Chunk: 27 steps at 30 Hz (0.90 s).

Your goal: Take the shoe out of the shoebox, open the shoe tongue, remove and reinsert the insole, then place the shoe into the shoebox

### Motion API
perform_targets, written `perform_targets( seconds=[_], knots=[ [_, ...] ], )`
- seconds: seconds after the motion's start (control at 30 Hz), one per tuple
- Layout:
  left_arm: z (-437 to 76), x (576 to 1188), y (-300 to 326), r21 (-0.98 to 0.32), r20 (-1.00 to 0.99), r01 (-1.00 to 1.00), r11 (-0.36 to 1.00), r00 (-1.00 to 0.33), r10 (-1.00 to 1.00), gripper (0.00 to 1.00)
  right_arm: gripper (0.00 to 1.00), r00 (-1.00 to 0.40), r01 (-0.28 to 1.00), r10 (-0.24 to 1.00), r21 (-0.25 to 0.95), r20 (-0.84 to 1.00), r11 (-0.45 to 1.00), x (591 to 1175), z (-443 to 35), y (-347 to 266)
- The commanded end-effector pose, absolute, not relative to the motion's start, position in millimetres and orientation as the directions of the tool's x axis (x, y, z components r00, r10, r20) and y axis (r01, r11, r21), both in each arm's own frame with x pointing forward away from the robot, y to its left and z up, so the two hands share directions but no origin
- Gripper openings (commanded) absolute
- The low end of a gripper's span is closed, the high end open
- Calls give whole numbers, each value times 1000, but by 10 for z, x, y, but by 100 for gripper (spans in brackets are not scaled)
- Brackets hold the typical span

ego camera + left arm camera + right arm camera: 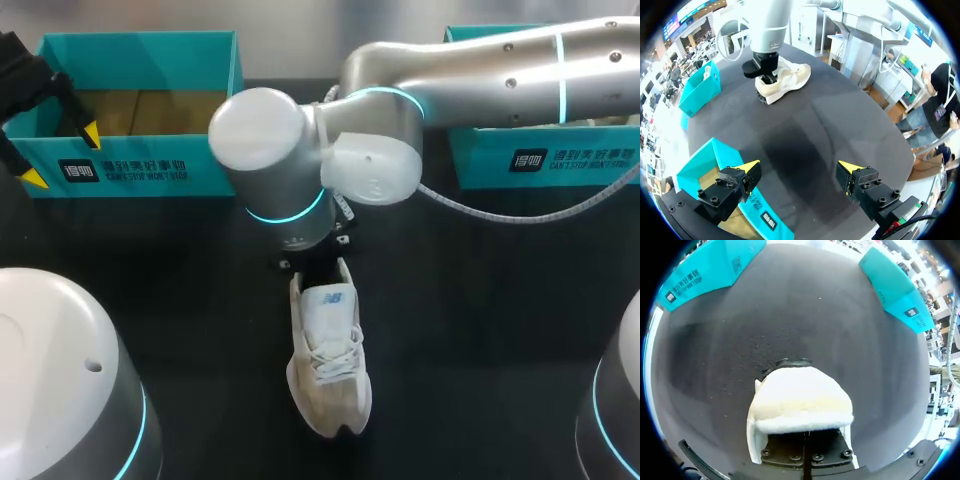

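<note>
Up at ten o'clock, the left gripper (62, 155) hangs spread wide over the front wall of the left shoebox (140, 165), holding nothing. Just toward six o'clock from the middle of the table (480, 300) lies the white shoe (328, 360), its toe pointing to six. The right gripper (318, 262) sits at the shoe's heel end; whether it grips I cannot tell. A second shoebox (540, 160) stands at two o'clock.
</note>
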<state>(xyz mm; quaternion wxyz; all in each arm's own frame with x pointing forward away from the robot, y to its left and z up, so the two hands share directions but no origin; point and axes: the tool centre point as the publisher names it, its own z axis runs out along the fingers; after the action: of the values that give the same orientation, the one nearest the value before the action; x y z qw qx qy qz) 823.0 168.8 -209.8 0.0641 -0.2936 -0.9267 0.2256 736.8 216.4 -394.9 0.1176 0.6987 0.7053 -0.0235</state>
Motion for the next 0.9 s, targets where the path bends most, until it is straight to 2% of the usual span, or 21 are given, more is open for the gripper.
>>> perform_targets(
  seconds=[0.03,0.3,0.63,0.9],
  knots=[
    [-2094,8240,1696,-455,-11,516,726,-818,575,100,0,208,970,967,157,-146,-185,7360,-4072,2210],
    [-2094,8240,1696,-455,-11,516,726,-818,575,100,0,165,970,976,202,-142,-135,7216,-3763,2471],
    [-2094,8240,1696,-455,-11,516,726,-818,575,100,0,132,987,985,102,-111,-121,7188,-4053,2403],
    [-2094,8240,1696,-455,-11,516,726,-818,575,100,0,101,992,990,89,-96,-92,7173,-4068,2340]
  ],
)
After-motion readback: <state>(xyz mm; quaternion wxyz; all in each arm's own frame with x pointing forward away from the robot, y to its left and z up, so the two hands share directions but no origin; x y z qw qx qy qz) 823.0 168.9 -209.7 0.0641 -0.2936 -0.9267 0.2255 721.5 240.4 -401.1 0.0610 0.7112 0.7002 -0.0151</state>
